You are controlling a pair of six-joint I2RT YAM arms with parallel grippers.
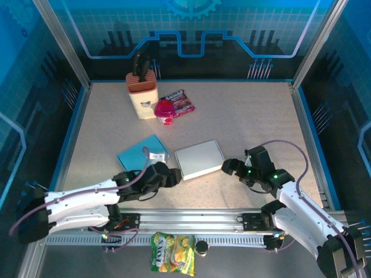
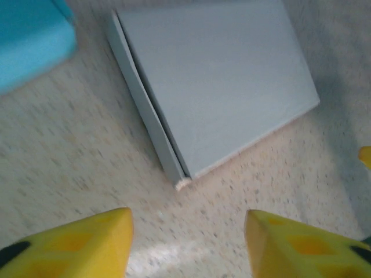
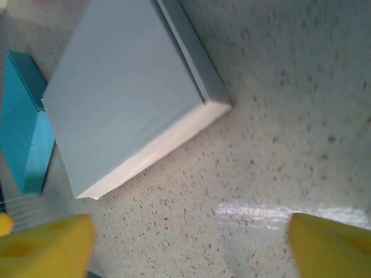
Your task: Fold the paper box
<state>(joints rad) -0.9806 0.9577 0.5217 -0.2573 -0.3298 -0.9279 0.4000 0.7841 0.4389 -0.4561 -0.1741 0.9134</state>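
Observation:
The paper box (image 1: pixel 199 159) lies flat and closed in the middle of the table, pale grey with a white edge. My left gripper (image 1: pixel 175 175) stands just off its near left corner, open, with bare table between the yellow fingers (image 2: pixel 75 243). In the left wrist view the box (image 2: pixel 214 87) lies ahead of the left gripper (image 2: pixel 188 246), apart from it. My right gripper (image 1: pixel 229 167) sits by the box's right edge, open wide and holding nothing. The right wrist view has the box (image 3: pixel 122 98) up and to the left of the right gripper (image 3: pixel 188 249).
A blue box (image 1: pixel 142 153) lies just left of the paper box. At the back stand a knife block (image 1: pixel 142 92), a pink cup (image 1: pixel 165 111) and a snack packet (image 1: pixel 181 102). A yellow snack bag (image 1: pixel 173 260) lies in front of the rail.

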